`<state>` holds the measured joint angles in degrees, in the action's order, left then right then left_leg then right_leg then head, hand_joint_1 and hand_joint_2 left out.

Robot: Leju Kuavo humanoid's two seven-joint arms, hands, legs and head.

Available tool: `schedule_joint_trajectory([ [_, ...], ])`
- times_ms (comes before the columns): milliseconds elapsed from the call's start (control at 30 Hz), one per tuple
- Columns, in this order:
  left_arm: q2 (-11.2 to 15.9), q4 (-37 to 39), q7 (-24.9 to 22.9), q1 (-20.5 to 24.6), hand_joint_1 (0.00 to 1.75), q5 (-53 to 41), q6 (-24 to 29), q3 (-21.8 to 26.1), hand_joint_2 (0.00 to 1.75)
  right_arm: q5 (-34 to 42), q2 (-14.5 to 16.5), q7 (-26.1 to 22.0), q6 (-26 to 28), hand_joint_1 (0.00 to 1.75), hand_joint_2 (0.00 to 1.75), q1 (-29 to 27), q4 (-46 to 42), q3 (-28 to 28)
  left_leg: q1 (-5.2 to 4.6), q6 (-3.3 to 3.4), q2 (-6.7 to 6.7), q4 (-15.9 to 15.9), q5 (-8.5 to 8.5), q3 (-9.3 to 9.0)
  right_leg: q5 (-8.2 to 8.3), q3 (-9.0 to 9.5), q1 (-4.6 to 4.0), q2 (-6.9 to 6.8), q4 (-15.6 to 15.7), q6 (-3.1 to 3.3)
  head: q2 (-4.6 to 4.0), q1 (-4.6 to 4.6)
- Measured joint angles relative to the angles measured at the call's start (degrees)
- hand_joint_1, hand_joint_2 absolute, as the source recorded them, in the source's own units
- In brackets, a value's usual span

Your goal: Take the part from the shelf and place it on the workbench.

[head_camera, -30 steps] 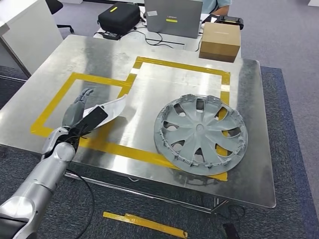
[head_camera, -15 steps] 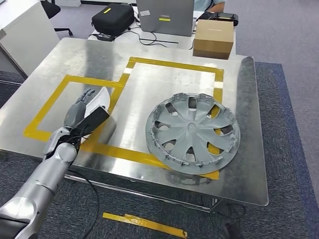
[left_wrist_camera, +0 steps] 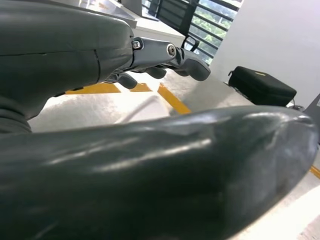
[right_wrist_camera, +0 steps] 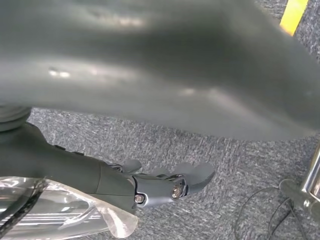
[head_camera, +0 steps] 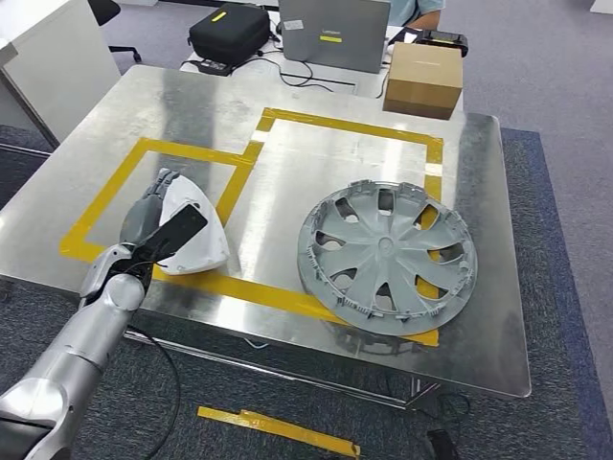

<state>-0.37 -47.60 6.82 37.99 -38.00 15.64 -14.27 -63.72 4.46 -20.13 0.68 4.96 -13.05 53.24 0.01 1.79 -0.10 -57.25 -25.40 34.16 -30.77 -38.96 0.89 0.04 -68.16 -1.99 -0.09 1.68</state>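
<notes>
1. The left hand [head_camera: 155, 222] reaches over the near edge of the workbench [head_camera: 181, 105] and holds the part [head_camera: 192, 233], a white curved shell; the wrist camera's mount lies dark across its top and the fingers [head_camera: 160, 182] reach along its left side, the shell pinched between them and the thumb
2. The part sits low over the small yellow-taped square [head_camera: 108, 187], at that square's near right corner, its lower edge on or just above the yellow tape [head_camera: 238, 287] (I cannot tell whether it already touches the metal)
3. My reading: it is held from above so it can be set straight down into the marked zone, and the placing step looks nearly done; what is left is to let go
4. The left wrist view shows the thumb [left_wrist_camera: 151, 175] large and close, the fingers extended past it over the taped bench; the part itself is hard to make out there
5. The right hand [right_wrist_camera: 158, 185] hangs over grey carpet with its fingers loosely extended and apart, holding nothing, which suits an arm not needed for this placing
6. A grey hubcap [head_camera: 387, 254] lies flat in the larger taped square, well apart from the part, so it should not be disturbed
7. Containers: a closed cardboard box [head_camera: 422, 79] stands at the far edge and a zipped black case [head_camera: 228, 34] on the desk beyond; neither shows its contents
</notes>
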Motion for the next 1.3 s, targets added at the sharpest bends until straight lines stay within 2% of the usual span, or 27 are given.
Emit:
schedule_joint_trajectory([
  [67, 0.0, -0.7, 2.4, -0.4, 0.00, 3.6, 1.9, 0.5, 0.00, 0.4, 0.0, 0.0, 0.4, 0.00, 0.00, 0.2, 0.0, 0.0, -0.17, -0.32, -0.02, -0.4, -0.04, 0.24, 2.90, 3.86, -0.06, 0.05, 7.4, 0.26, 0.00, -0.01],
  [100, 0.0, -2.0, 4.5, -1.1, 0.00, 7.8, 3.7, 1.4, 0.00, 0.7, 0.0, 0.0, 0.7, 0.00, 0.00, 0.2, 0.0, 0.0, -0.26, -0.59, 0.00, -0.7, 0.02, 0.48, 3.42, 4.83, -0.10, 0.13, 9.4, 0.42, 0.00, -0.03],
  [167, 0.1, -6.3, 7.6, -3.1, 0.00, 17.5, 7.2, 3.8, 0.00, 1.2, 0.0, -0.1, 1.4, 0.00, 0.00, 0.1, 0.0, 0.2, -0.33, -1.14, 0.09, -0.9, 0.25, 0.87, 3.48, 4.94, -0.22, 0.32, 10.0, 0.82, 0.00, 0.01],
  [233, 0.4, -10.4, 7.6, -4.6, 0.00, 22.3, 8.1, 5.6, 0.00, 1.4, 0.0, -0.1, 1.7, 0.00, 0.00, -0.1, 0.0, 0.3, -0.24, -1.70, 0.09, -1.5, -0.51, 1.14, 3.89, 4.75, -0.06, 0.29, 10.1, 1.55, 0.00, -0.01],
  [300, 0.8, -12.9, 7.4, -5.4, 0.00, 22.9, 8.2, 6.5, 0.00, 1.5, 0.0, -0.2, 1.8, 0.00, 0.00, -0.1, 0.0, 0.3, -0.06, -2.33, 0.02, -5.5, -3.93, 2.54, 4.41, 4.40, 0.14, 0.05, 10.3, 2.30, 0.00, -0.27],
  [367, 1.0, -14.3, 7.4, -6.1, 0.00, 22.9, 8.3, 7.1, 0.00, 1.5, 0.0, -0.2, 1.9, 0.00, 0.00, 0.0, 0.0, 0.4, 0.13, -2.80, 0.02, -13.0, -8.39, 4.89, 4.90, 3.79, 0.04, -0.15, 10.3, 2.61, 0.00, -0.43],
  [400, 1.0, -14.7, 7.4, -6.5, 0.00, 22.9, 8.4, 7.2, 0.00, 1.5, 0.0, -0.2, 1.9, 0.00, 0.00, 0.1, 0.0, 0.4, 0.18, -2.90, 0.02, -15.8, -9.72, 5.55, 5.20, 3.41, -0.02, -0.22, 10.3, 2.64, 0.00, -0.41],
  [433, 1.1, -15.0, 7.5, -6.8, 0.00, 23.0, 8.6, 7.3, 0.00, 1.5, 0.0, -0.2, 1.9, 0.00, 0.00, 0.1, 0.0, 0.4, 0.21, -2.90, 0.02, -16.8, -10.07, 5.35, 5.54, 3.00, -0.08, -0.26, 10.3, 2.64, 0.00, -0.43],
  [500, 1.1, -15.2, 7.6, -7.1, 0.00, 23.3, 8.9, 7.3, 0.00, 1.5, 0.0, -0.2, 1.9, 0.00, 0.00, 0.1, 0.0, 0.5, 0.21, -2.66, 0.02, -14.0, -8.71, 2.91, 6.20, 2.27, -0.18, -0.27, 10.3, 2.62, 0.00, -0.44],
  [600, 1.2, -16.0, 7.7, -6.9, 0.00, 23.6, 9.1, 7.5, 0.00, 1.5, 0.0, -0.2, 1.9, 0.00, 0.00, 0.1, 0.0, 0.5, -0.06, -1.77, 0.05, -3.7, -5.75, -3.61, 7.17, 1.57, -0.35, -0.25, 10.2, 2.36, 0.00, -0.40],
  [667, 1.2, -16.6, 7.7, -6.7, 0.00, 23.9, 9.3, 7.5, 0.00, 1.5, 0.0, -0.2, 2.0, 0.00, 0.00, 0.2, 0.0, 0.5, -0.45, -1.28, 0.10, 0.3, -4.90, -5.75, 7.95, 1.26, -0.36, -0.27, 10.3, 1.79, 0.00, -0.37],
  [733, 1.2, -16.7, 7.8, -6.8, 0.00, 24.1, 9.4, 7.5, 0.00, 1.5, 0.0, -0.2, 2.0, 0.00, 0.00, 0.2, 0.0, 0.6, -0.62, -0.88, 0.15, 0.7, -4.03, -5.33, 8.88, 1.09, -0.26, -0.29, 10.8, 1.03, 0.00, -0.43],
  [767, 1.1, -16.7, 7.8, -6.8, 0.00, 24.1, 9.5, 7.6, 0.00, 1.5, 0.0, -0.2, 2.0, 0.00, 0.00, 0.2, 0.0, 0.6, -0.52, -0.57, 0.24, 1.0, -3.32, -5.00, 8.69, 0.81, -0.22, -0.25, 10.8, 0.70, 0.00, -0.44],
  [800, 1.1, -16.8, 7.8, -6.7, 0.00, 24.2, 9.5, 7.6, 0.00, 1.5, 0.0, -0.2, 2.0, 0.00, 0.00, 0.2, 0.0, 0.6, -0.35, -0.18, 0.34, 1.3, -2.51, -4.48, 7.41, 0.19, -0.23, -0.19, 10.0, 0.43, 0.00, -0.42],
  [833, 1.1, -16.8, 7.8, -6.7, 0.00, 24.2, 9.5, 7.6, 0.00, 1.5, 0.0, -0.2, 2.0, 0.00, 0.00, 0.2, 0.0, 0.6, -0.16, 0.15, 0.43, 1.5, -1.68, -3.78, 5.10, -0.73, -0.22, -0.15, 7.9, 0.19, 0.00, -0.33],
  [900, 1.1, -16.9, 7.8, -6.8, 0.00, 24.2, 9.5, 7.6, 0.00, 1.5, 0.0, -0.2, 2.0, 0.00, 0.00, 0.2, 0.0, 0.6, -0.13, 0.53, 0.48, 1.5, -0.38, -2.12, -0.79, -2.79, -0.10, -0.12, 0.7, -0.14, 0.00, -0.15],
  [933, 1.1, -16.9, 7.8, -7.0, 0.00, 24.2, 9.5, 7.6, 0.00, 1.5, 0.0, -0.2, 2.0, 0.00, 0.00, 0.2, 0.0, 0.6, -0.17, 0.51, 0.48, 1.5, 0.21, -1.28, -2.56, -3.37, -0.04, -0.12, -2.8, -0.31, 0.00, -0.12],
  [967, 1.1, -16.9, 7.8, -7.1, 0.00, 24.2, 9.5, 7.6, 0.00, 1.5, 0.0, -0.2, 2.0, 0.00, 0.00, 0.2, 0.0, 0.6, -0.19, 0.43, 0.49, 1.4, 0.80, -0.44, -3.01, -3.24, -0.02, -0.12, -5.0, -0.43, 0.00, -0.13],
  [1000, 1.1, -16.9, 7.8, -7.2, 0.00, 24.2, 9.5, 7.6, 0.00, 1.5, 0.0, -0.2, 2.0, 0.00, 0.00, 0.3, 0.0, 0.6, -0.17, 0.29, 0.49, 1.3, 1.36, 0.40, -2.32, -2.18, 0.00, -0.13, -5.2, -0.53, 0.00, -0.11],
  [1033, 1.1, -16.9, 7.8, -7.3, 0.00, 24.2, 9.5, 7.6, 0.00, 1.5, -0.1, -0.2, 2.0, 0.00, 0.00, 0.3, 0.0, 0.6, -0.12, 0.11, 0.49, 1.1, 1.88, 1.21, -0.92, -0.05, 0.04, -0.13, -3.4, -0.58, 0.00, -0.11],
  [1067, 1.1, -16.9, 7.8, -7.3, 0.00, 24.2, 9.5, 7.6, 0.00, 1.5, -0.1, -0.2, 2.1, 0.00, 0.00, 0.3, 0.0, 0.6, -0.08, -0.13, 0.49, 0.8, 2.33, 1.89, 0.32, 2.93, 0.10, -0.14, 0.2, -0.60, 0.00, -0.09],
  [1133, 1.1, -17.1, 7.8, -7.3, 0.00, 24.2, 9.5, 7.6, 0.00, 1.5, -0.1, -0.2, 2.1, 0.00, 0.00, 0.5, 0.0, 0.6, -0.20, -0.68, 0.49, 0.2, 3.08, 3.06, 0.54, 8.73, 0.12, -0.06, 8.0, -0.49, 0.00, -0.08],
  [1167, 1.2, -17.2, 7.8, -7.3, 0.00, 24.2, 9.5, 7.6, 0.00, 1.5, -0.1, -0.2, 2.1, 0.00, 0.00, 0.6, 0.0, 0.6, -0.28, -0.95, 0.51, -0.1, 3.49, 3.37, 0.10, 10.23, 0.09, 0.02, 10.2, -0.35, 0.00, -0.04],
  [1200, 1.2, -17.3, 7.8, -7.2, 0.00, 24.2, 9.5, 7.6, 0.00, 1.5, -0.1, -0.2, 2.1, 0.00, 0.00, 0.7, 0.0, 0.6, -0.33, -1.22, 0.52, -0.2, 3.93, 3.64, -0.24, 10.73, -0.03, 0.12, 11.2, -0.14, 0.00, -0.03],
  [1233, 1.2, -17.3, 7.8, -7.2, 0.00, 24.1, 9.5, 7.6, 0.00, 1.5, -0.1, -0.2, 2.1, 0.00, 0.00, 0.6, 0.0, 0.6, -0.29, -1.52, 0.50, -0.2, 4.41, 3.74, 0.00, 10.22, -0.07, 0.18, 11.2, 0.32, 0.00, -0.02],
  [1267, 1.2, -17.3, 7.8, -7.2, 0.00, 24.1, 9.5, 7.6, 0.00, 1.5, -0.1, -0.2, 2.1, 0.00, 0.00, 0.7, 0.0, 0.6, -0.20, -1.81, 0.43, -0.3, 4.33, 3.98, 0.39, 9.90, -0.03, 0.10, 11.3, 0.81, 0.00, 0.07],
  [1300, 1.2, -17.3, 7.8, -7.3, 0.00, 24.1, 9.5, 7.6, 0.00, 1.5, -0.1, -0.2, 2.1, 0.00, 0.00, 0.7, 0.0, 0.6, -0.12, -2.14, 0.35, -1.0, 3.37, 4.39, 0.84, 9.46, 0.02, 0.02, 11.3, 1.43, 0.00, 0.01],
])
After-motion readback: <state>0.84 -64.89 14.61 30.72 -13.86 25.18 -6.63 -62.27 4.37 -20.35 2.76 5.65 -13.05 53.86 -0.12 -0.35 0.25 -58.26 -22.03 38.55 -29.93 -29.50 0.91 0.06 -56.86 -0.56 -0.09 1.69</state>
